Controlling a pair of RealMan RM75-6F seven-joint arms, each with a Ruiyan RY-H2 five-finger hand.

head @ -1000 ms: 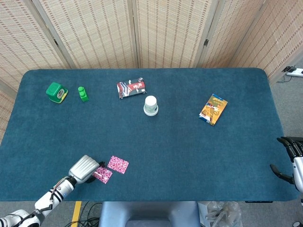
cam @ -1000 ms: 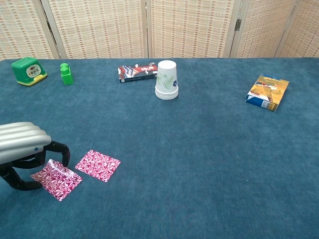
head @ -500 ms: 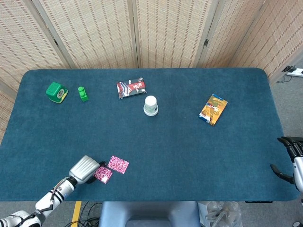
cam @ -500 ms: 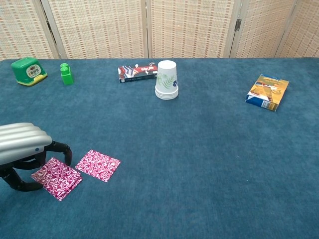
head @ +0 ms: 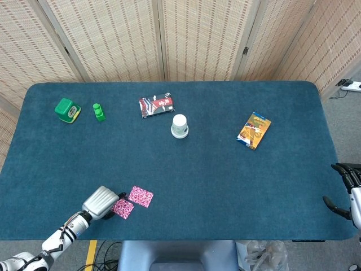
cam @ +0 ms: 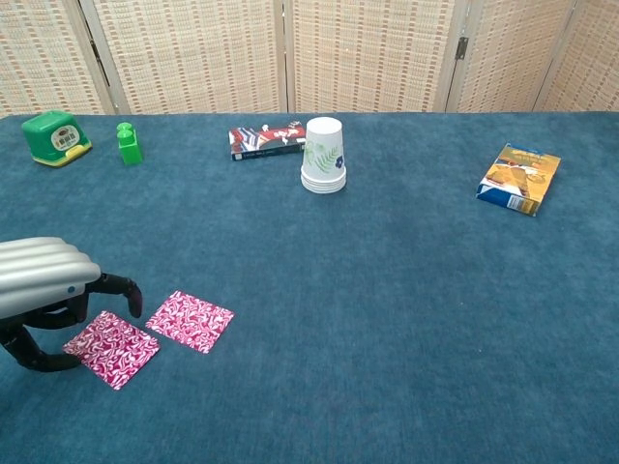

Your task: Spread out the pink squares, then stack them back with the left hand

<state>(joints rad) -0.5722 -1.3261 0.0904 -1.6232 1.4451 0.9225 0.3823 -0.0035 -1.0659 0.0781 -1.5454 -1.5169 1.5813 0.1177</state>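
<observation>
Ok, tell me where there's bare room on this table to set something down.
The widest bare cloth runs from the two pink squares rightward, below the paper cups and the orange packet. The stretch between cups and packet is free too. It is crowded at the near left around the left hand, and along the far edge by the green box, green bottle and dark packet.

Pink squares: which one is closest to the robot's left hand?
The left pink square, right beside the left hand. The other pink square lies farther right, clear of the fingers.
</observation>
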